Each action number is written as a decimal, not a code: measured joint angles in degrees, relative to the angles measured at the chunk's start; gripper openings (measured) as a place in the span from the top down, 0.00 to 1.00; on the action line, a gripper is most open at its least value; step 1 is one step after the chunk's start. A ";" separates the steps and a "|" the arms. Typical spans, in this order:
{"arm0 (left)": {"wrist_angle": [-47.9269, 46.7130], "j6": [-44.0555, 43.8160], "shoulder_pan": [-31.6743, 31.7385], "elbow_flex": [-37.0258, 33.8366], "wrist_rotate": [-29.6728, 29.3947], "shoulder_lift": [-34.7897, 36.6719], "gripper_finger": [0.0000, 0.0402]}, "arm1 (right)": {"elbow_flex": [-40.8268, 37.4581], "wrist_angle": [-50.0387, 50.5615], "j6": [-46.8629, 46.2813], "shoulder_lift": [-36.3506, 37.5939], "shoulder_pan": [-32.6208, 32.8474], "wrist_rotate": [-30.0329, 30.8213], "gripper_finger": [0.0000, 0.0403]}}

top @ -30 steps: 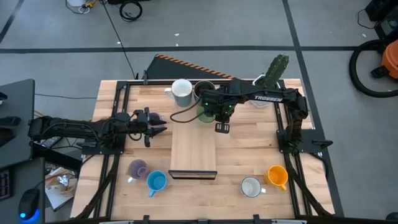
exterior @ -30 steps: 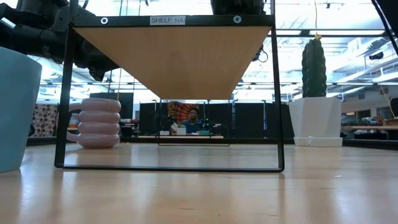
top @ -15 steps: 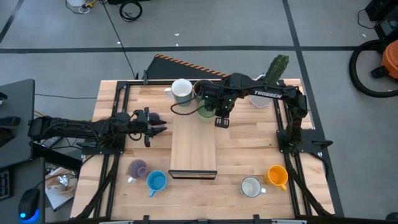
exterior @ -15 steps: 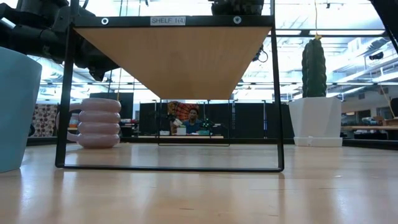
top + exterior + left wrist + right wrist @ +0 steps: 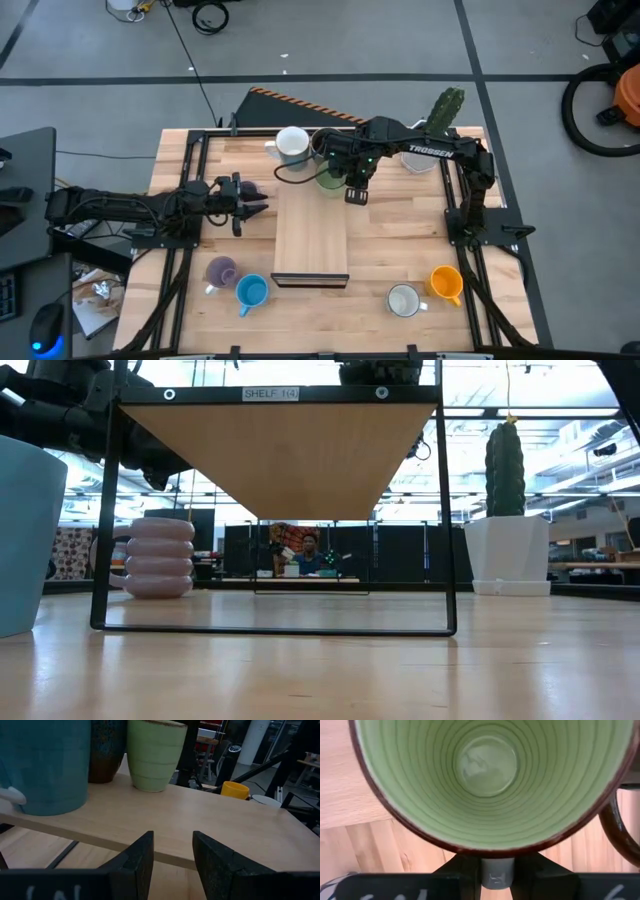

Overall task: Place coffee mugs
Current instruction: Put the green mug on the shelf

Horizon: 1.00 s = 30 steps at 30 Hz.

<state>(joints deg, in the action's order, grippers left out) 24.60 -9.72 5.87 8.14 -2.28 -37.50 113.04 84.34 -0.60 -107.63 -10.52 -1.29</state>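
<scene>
The green mug (image 5: 331,179) stood upright on the far end of the shelf (image 5: 311,235), mouth up, long axis vertical, beside the brown mug (image 5: 328,145) and white mug (image 5: 292,146). The right gripper (image 5: 352,186) hovered directly over it; whether its fingers were open or closed could not be told. The left gripper (image 5: 252,202) waited left of the shelf, fingers (image 5: 136,862) slightly apart, empty.

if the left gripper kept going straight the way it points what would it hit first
Probably the front edge of the wooden shelf: the left gripper, fingers open, points right at it in its wrist view. The green mug and the others stand farther back on top. Depth is hard to judge.
</scene>
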 joint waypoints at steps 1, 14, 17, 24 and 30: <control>-0.02 0.00 0.00 0.00 0.01 0.00 0.65 | -0.28 -0.11 0.03 0.06 0.00 0.04 0.81; -0.04 0.00 0.00 0.00 0.02 0.00 0.65 | -1.97 -1.47 0.18 0.06 0.00 -0.12 0.68; -0.07 0.00 0.00 0.00 0.02 0.00 0.65 | -1.97 -1.76 0.16 0.06 0.00 -0.25 0.62; -0.52 0.36 0.00 0.00 0.02 0.02 0.65 | -2.00 -0.96 -0.91 0.06 0.13 -1.37 0.49; -0.54 0.46 0.00 0.00 0.02 0.02 0.65 | -2.06 -1.08 -0.93 0.42 0.84 -1.31 0.41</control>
<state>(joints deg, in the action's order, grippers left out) 24.05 -9.26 5.87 8.14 -2.26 -37.47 110.98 83.26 -1.54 -107.21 -9.69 -2.59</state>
